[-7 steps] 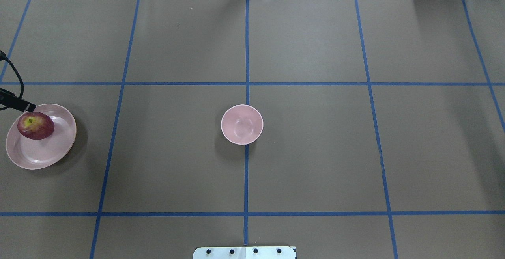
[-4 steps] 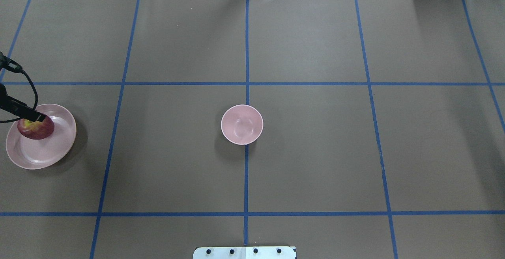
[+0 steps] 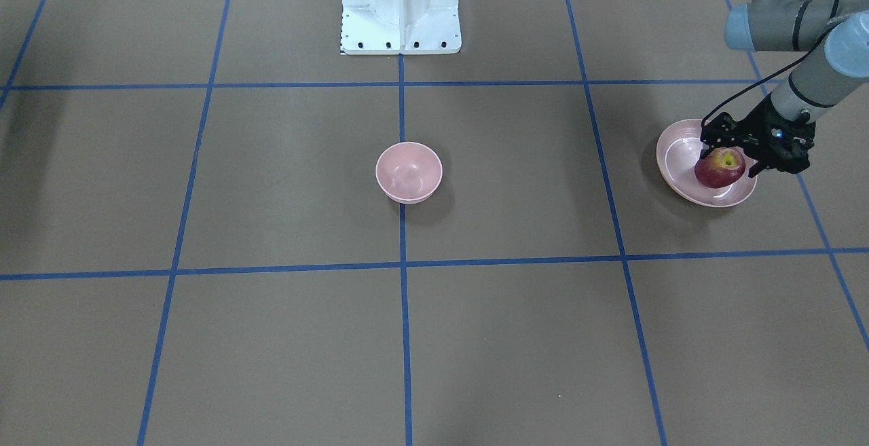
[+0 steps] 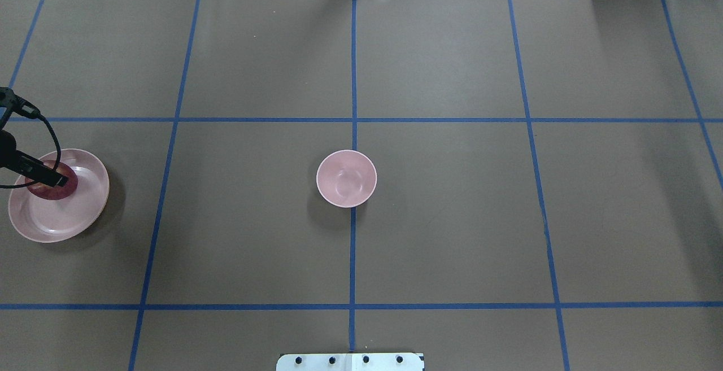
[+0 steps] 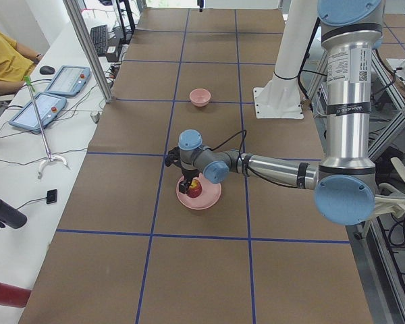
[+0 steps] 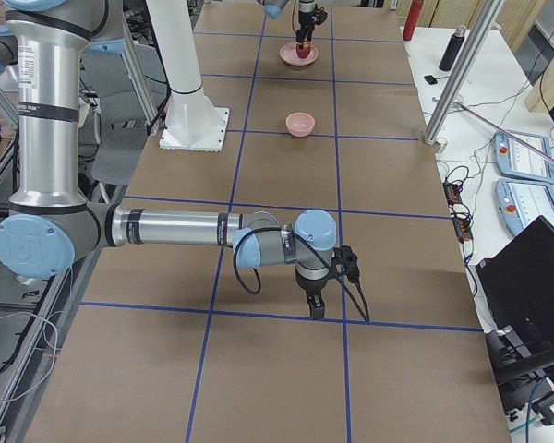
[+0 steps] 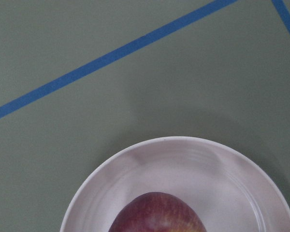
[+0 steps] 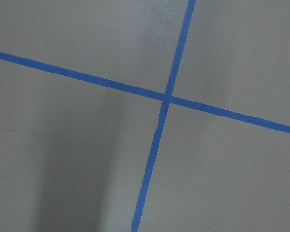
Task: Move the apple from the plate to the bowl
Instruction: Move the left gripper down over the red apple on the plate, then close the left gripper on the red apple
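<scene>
The dark red apple (image 3: 718, 172) lies on the pale pink plate (image 3: 679, 154) at the robot's far left. It also shows in the overhead view (image 4: 54, 192) and in the left wrist view (image 7: 157, 215). My left gripper (image 3: 729, 159) is open just above the apple, with one finger on each side of it. The small deep pink bowl (image 4: 346, 178) stands empty at the table's middle. My right gripper (image 6: 315, 309) shows in the exterior right view and at the top edge of the left view, pointing down near the table. I cannot tell whether it is open or shut.
The brown table cover carries a grid of blue tape lines (image 4: 353, 77). The robot's white base (image 3: 400, 5) stands at the table's near edge. An operator in yellow (image 5: 7, 61) sits at a side bench with tablets.
My left gripper has moved further over the plate and down onto the apple, and now hides its stem hollow in the overhead view. Apple, plate and bowl have not moved.
</scene>
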